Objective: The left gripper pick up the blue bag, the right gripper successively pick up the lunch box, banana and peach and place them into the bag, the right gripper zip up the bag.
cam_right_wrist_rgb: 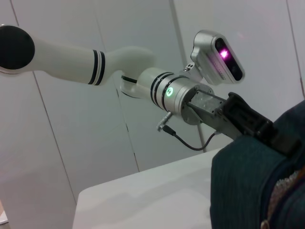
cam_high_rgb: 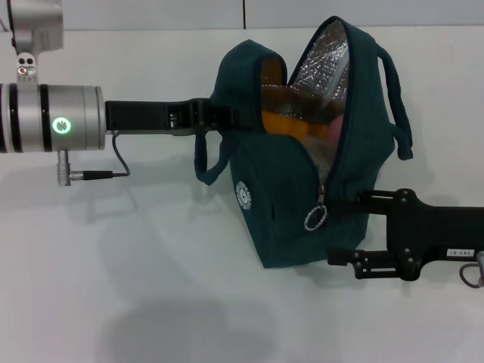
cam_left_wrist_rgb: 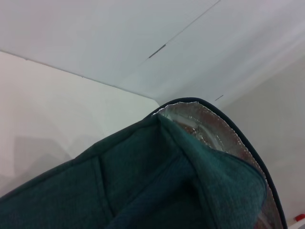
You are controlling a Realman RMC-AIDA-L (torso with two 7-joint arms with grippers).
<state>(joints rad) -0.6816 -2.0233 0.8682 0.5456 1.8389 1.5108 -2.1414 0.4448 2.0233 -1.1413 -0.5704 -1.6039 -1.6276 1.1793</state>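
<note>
The blue bag stands upright on the white table, its top open and the silver foil lining showing. Inside I see the orange banana and the pink peach; the lunch box is not clear to see. My left gripper reaches in from the left and is shut on the bag's near-left rim; it also shows in the right wrist view. My right gripper is open at the bag's lower right side, just right of the zip's ring pull. The left wrist view shows bag fabric, some of the foil lining and the white wall.
The white table spreads around the bag, with a white wall behind. One bag handle loops out on the right, the other hangs on the left. The left arm's cable hangs under its wrist.
</note>
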